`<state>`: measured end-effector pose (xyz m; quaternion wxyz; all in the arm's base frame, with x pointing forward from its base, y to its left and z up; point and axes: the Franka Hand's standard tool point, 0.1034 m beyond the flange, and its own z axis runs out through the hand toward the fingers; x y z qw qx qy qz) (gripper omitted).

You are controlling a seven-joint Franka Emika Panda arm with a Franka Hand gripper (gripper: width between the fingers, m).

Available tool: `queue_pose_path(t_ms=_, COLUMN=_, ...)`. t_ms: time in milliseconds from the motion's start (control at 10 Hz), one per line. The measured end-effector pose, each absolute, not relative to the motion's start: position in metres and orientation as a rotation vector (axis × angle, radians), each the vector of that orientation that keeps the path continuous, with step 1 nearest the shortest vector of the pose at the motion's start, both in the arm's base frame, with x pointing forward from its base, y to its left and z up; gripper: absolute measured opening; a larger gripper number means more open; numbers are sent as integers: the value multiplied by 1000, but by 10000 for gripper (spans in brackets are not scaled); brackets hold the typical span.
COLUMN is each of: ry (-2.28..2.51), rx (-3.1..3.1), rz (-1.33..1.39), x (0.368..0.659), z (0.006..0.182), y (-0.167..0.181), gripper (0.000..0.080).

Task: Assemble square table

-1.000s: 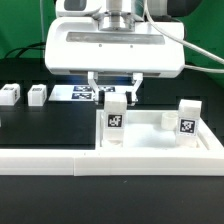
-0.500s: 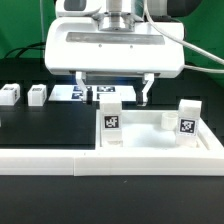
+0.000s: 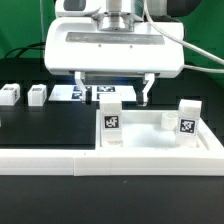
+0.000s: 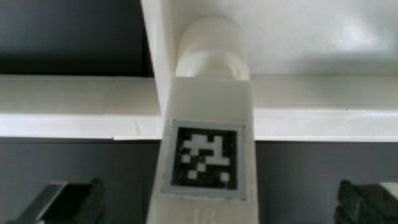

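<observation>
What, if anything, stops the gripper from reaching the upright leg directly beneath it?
Probably nothing, so yes. The gripper hangs open over the leg, and the wrist view shows that leg centred between its jaws. The other upright leg stands well apart.

A robotics lab, judging by the black table, marker board and tagged leg.

Wrist view. A white leg bearing a black-and-white tag sits centred between the two dark fingers of the tool, which are spread apart and clear of it. Behind it is a white slab on the dark counter.
</observation>
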<state>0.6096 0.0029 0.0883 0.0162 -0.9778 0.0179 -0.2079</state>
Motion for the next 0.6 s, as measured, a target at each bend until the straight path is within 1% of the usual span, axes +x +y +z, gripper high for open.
queue_pose_path(t_ms=100, ry=143, rx=-3008, rz=-499, x=610, z=92, y=9, gripper=649)
queue_pose_path(t_ms=200, ry=179, rx=-2992, rz=-305, x=611, z=91, y=19, gripper=649)
queue_pose_path(t_ms=300, ry=153, rx=-3010, rz=-228, x=621, z=92, y=20, gripper=649)
queue_pose_path(t_ms=500, ry=149, rx=-3025, rz=-243, x=625, z=83, y=10, gripper=649)
queue_pose_path(t_ms=600, ry=143, rx=-3031, rz=-274, x=626, z=82, y=5, gripper=649)
